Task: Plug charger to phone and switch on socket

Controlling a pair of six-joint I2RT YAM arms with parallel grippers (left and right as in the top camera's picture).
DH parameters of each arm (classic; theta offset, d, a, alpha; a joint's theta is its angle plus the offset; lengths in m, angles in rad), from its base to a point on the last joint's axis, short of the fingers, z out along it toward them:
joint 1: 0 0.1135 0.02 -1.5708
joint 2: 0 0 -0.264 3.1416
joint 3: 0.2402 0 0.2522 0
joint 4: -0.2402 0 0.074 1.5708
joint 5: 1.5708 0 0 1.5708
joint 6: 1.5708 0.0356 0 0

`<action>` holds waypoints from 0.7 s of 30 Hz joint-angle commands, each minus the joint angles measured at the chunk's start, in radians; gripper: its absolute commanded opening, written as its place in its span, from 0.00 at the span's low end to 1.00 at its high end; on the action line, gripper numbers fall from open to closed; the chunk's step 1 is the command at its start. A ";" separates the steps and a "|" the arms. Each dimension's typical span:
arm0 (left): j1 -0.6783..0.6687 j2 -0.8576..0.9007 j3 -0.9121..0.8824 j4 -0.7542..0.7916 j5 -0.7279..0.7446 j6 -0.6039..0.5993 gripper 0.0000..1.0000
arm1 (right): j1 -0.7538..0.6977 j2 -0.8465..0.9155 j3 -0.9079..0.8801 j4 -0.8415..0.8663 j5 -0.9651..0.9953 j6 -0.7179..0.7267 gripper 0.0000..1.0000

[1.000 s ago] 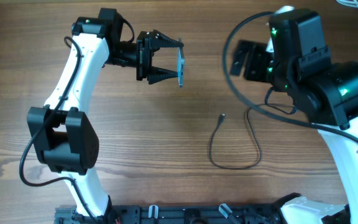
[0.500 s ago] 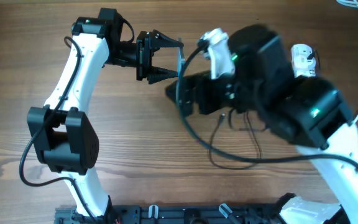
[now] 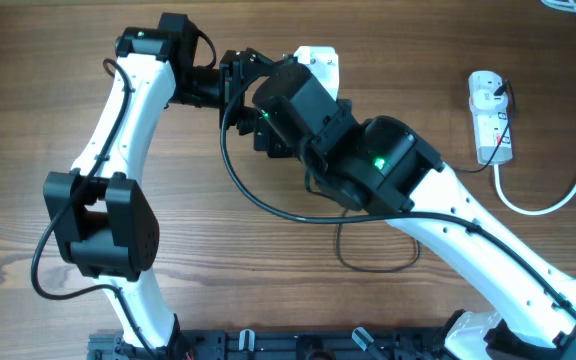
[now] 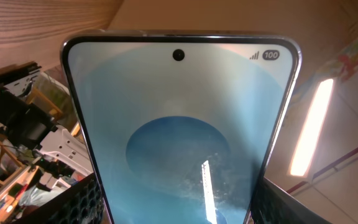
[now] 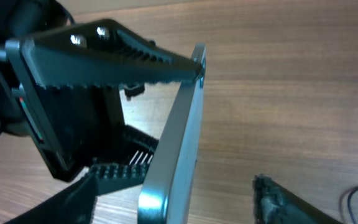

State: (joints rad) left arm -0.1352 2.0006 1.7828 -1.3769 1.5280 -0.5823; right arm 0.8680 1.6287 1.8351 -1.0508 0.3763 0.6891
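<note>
My left gripper (image 4: 178, 208) is shut on the phone (image 4: 179, 118) and holds it on edge above the table; its cyan screen fills the left wrist view. In the right wrist view the phone (image 5: 180, 143) shows edge-on between the left gripper's serrated fingers (image 5: 166, 118). My right gripper (image 5: 174, 202) is open and empty, with its fingers either side of the phone's near end. In the overhead view the right arm (image 3: 368, 160) hides the phone. Part of the charger's loop (image 3: 376, 266) lies under that arm, and its tip is hidden. The socket (image 3: 490, 115) lies at the far right.
The socket's white cord (image 3: 558, 200) curves along the right edge of the table. A thick black robot cable (image 3: 243, 190) hangs in a loop under the right wrist. The left arm (image 3: 118, 130) stands over the left of the table.
My right arm has swung left from beside the socket to the held phone, uncovering the socket and covering the charger tip. The left arm and the phone have not moved.
</note>
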 commanded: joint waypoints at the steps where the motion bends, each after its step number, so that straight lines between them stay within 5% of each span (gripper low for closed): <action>1: 0.003 -0.037 0.004 0.000 0.049 0.002 0.71 | 0.004 -0.005 0.017 0.011 0.053 -0.041 0.66; 14: 0.003 -0.037 0.004 0.022 0.049 0.002 0.70 | 0.026 -0.002 0.017 0.018 0.020 -0.129 0.45; 21: 0.003 -0.037 0.004 0.021 0.049 0.001 0.70 | 0.026 0.002 0.017 0.015 0.050 -0.129 0.44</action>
State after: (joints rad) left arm -0.1352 2.0006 1.7828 -1.3575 1.5284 -0.5819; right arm 0.8917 1.6287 1.8351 -1.0378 0.3977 0.5732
